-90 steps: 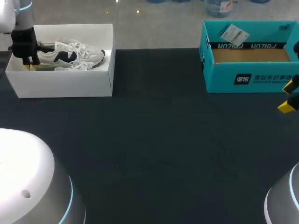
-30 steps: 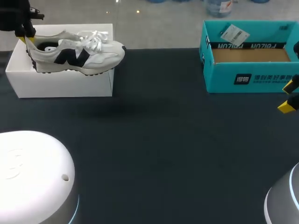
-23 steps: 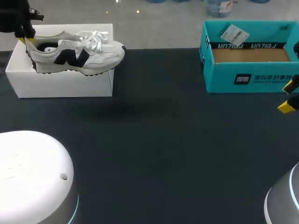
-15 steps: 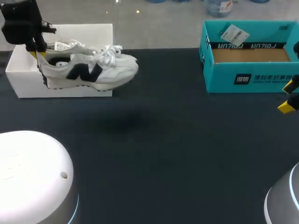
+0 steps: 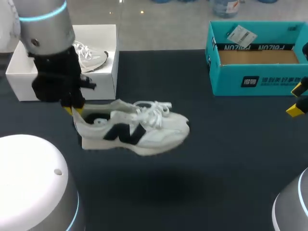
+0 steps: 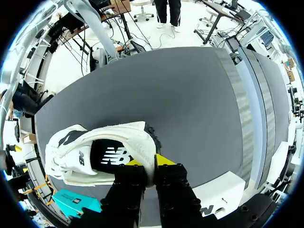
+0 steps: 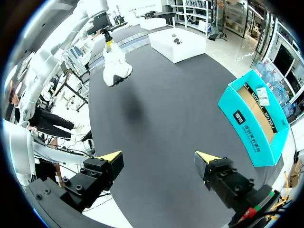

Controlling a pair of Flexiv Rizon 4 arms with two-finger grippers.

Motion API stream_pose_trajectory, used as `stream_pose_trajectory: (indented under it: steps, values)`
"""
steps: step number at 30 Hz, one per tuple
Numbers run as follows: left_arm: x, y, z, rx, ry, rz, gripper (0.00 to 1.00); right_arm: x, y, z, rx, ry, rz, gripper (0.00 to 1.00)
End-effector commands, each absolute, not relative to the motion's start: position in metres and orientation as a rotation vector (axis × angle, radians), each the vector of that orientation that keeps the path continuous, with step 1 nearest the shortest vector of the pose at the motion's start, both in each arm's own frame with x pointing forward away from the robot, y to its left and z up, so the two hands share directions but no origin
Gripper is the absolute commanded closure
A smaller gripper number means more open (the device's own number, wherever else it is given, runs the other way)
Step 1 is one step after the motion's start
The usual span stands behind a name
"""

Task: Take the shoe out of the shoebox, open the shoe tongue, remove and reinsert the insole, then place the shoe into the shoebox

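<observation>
Shoe (image 5: 139, 132), pinched by left tool (image 6: 149, 161), now hangs over open mat (image 5: 216, 159); right tool (image 7: 159, 157) wide.

A dark tabletop (image 5: 216, 159) carries an open teal box (image 5: 255, 81) at its far right corner. The box shows brown cardboard inside, and a white tag (image 5: 240, 34) leans on its back wall. Far left, a spare white sneaker (image 5: 92, 57) lies partly hidden.

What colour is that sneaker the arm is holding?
White with a black side logo; the sneaker shows best in the head view.
</observation>
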State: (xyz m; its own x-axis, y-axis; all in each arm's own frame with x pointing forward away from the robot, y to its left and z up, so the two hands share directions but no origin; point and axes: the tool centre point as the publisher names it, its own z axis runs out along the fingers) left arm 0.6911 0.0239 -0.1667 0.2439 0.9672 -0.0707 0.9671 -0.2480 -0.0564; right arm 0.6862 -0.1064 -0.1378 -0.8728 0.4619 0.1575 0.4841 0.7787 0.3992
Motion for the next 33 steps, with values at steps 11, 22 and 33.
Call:
stream_pose_trajectory:
  steps: [11, 22, 33]
  values:
    - [0.640, -0.006, -0.186, -2.455, -2.047, -0.038, 1.00, 0.687, -0.106, -0.139, -0.777, -2.914, -0.672, 0.00]
    - [0.640, -0.006, -0.186, -2.455, -2.047, -0.038, 1.00, 0.687, -0.106, -0.139, -0.777, -2.914, -0.672, 0.00]
    - [0.649, -0.023, -0.203, -2.497, -2.019, -0.099, 1.00, 0.687, -0.106, -0.139, -0.777, -2.914, -0.672, 0.00]
